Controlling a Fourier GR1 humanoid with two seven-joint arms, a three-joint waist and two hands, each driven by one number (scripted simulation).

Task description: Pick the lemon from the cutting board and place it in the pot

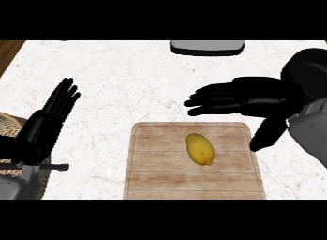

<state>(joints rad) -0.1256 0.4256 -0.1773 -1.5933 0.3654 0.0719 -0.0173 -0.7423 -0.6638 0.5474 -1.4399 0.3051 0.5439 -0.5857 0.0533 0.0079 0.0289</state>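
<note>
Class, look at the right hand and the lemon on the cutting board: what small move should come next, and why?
Probably lower the right hand toward the lemon and bring it slightly nearer the robot. The hand hangs open beyond the cutting board's far edge, fingers spread, not touching the fruit. The lemon lies free mid-board, so closing that gap comes before any grasp.

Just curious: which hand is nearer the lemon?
The right hand, open just beyond the lemon, above the board's far edge. The left hand rests open far off to its left.
</note>
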